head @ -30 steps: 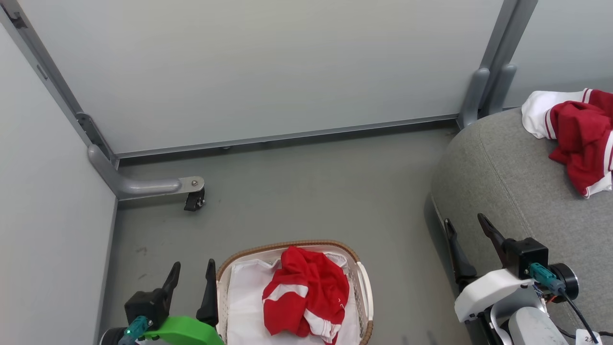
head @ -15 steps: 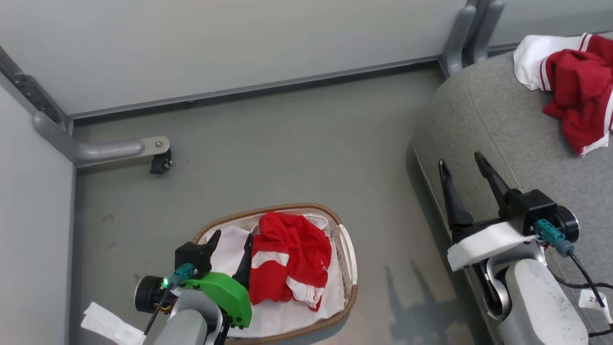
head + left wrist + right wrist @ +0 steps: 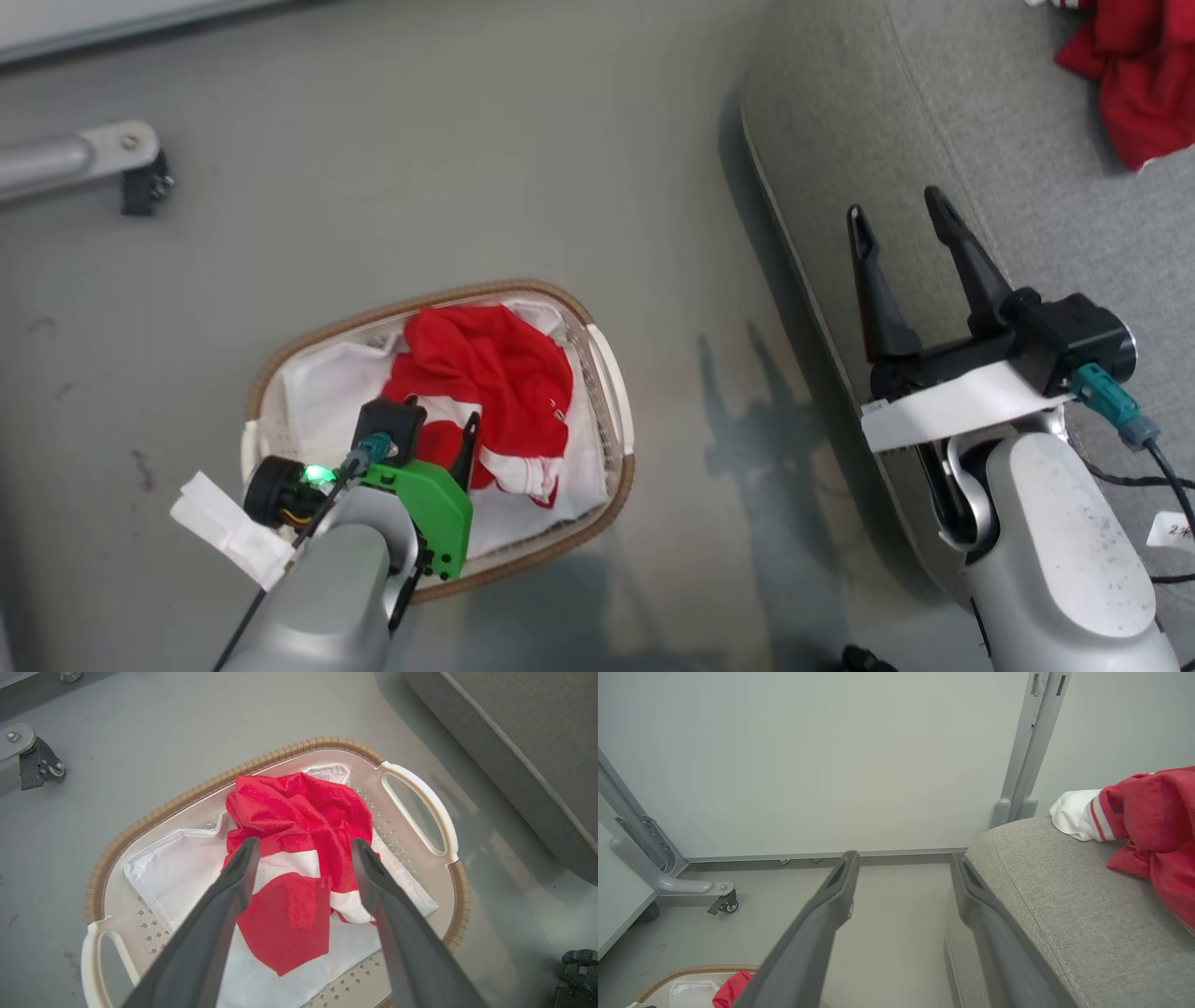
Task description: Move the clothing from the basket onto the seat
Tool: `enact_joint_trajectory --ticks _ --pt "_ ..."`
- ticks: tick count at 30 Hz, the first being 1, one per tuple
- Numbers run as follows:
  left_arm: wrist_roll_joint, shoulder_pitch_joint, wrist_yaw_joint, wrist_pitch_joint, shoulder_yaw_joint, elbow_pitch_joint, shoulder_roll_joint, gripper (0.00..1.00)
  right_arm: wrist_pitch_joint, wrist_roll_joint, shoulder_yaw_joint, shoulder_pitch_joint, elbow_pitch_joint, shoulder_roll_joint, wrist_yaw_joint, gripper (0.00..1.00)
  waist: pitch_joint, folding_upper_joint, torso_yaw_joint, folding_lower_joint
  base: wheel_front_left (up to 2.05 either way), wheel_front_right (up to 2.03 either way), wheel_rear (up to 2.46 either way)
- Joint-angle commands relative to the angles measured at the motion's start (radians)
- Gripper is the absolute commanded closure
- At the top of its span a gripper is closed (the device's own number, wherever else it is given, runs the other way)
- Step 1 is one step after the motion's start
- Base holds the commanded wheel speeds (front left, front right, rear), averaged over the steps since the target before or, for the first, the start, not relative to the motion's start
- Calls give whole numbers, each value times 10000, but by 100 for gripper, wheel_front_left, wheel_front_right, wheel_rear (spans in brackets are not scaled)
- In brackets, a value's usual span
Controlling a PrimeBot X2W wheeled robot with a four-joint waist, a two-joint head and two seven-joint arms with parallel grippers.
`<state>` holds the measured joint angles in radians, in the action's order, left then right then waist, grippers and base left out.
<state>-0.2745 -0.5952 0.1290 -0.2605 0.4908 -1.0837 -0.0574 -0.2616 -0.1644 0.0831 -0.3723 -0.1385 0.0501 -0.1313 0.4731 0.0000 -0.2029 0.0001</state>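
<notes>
Writing is scarce: a white tag (image 3: 1172,530) by the right arm's cable, at 4 o'clock in the head view, carries a mark starting with a 2, and the rest is too small for you to read. Your left claw (image 3: 441,418) hangs over the basket (image 3: 613,373) at 7 o'clock, fingers spread wide and holding nothing. From its wrist camera the two tips straddle the red garment (image 3: 299,812), which lies crumpled on a white liner sheet (image 3: 177,868) inside the basket. Whether the tips touch the cloth you cannot tell. The left forearm reaches in from 6 o'clock, wrist tipped down. Your right claw (image 3: 894,207), wide open and empty too, points toward 12 o'clock over the edge of the grey sofa cushion (image 3: 934,103) at 2 o'clock. A second red garment (image 3: 1125,84) lies on that cushion at 1 o'clock, well apart from the claw.
</notes>
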Motion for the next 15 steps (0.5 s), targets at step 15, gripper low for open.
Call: enact_joint_trajectory --ticks 15 --pt "280 -1674 24 199 460 -1556 -817 0 -53 -411 373 -910 667 9 12 0 3296 0 -1299 -1 0 0 0"
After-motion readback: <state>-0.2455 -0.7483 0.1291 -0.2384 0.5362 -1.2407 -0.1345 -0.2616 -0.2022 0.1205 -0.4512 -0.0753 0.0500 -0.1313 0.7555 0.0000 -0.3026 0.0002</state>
